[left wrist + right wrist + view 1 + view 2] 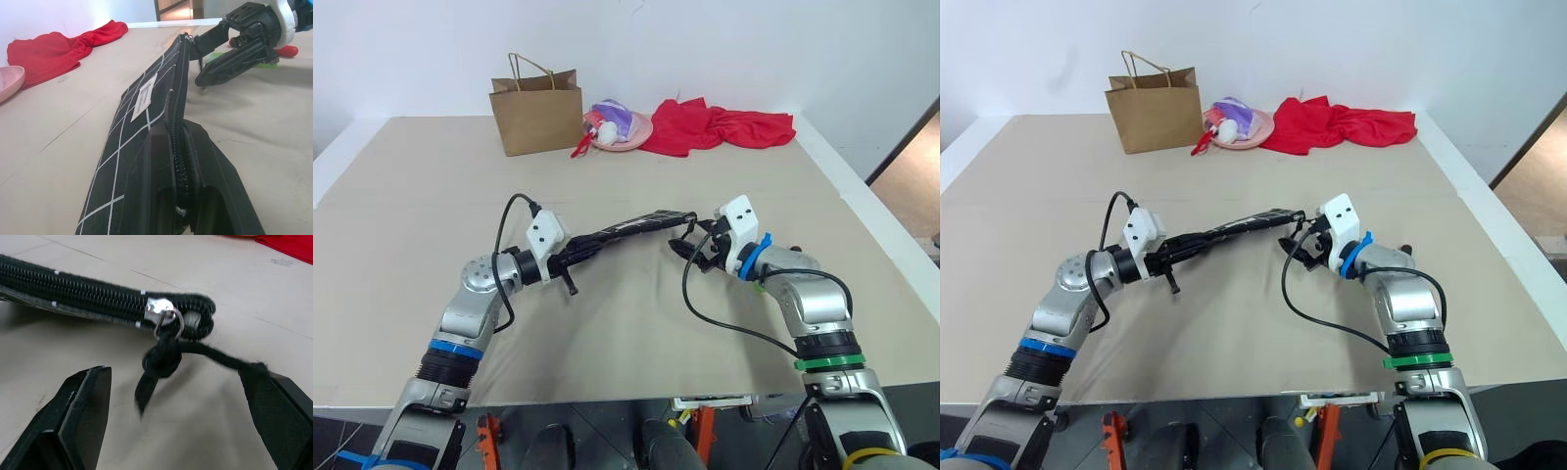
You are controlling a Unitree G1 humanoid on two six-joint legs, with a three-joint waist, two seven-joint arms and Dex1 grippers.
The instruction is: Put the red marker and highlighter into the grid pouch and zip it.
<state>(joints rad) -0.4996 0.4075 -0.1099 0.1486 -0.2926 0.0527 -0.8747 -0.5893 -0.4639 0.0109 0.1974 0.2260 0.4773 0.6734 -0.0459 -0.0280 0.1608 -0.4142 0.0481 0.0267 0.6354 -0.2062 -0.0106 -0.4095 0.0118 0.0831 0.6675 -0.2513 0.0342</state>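
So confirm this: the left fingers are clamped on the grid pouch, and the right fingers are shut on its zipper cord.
Not quite. The left fingers do clamp the grid pouch, but the right fingers stand open on either side of the zipper cord, not shut on it. The right wrist view shows this.

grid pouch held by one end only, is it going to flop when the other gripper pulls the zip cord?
Probably little: the grid pouch, clamped at one end by the left gripper, spans out almost straight. Its free end may still swing or twist, being unsupported. The pull cord hangs limp, so it could slip between the open right gripper's fingers.
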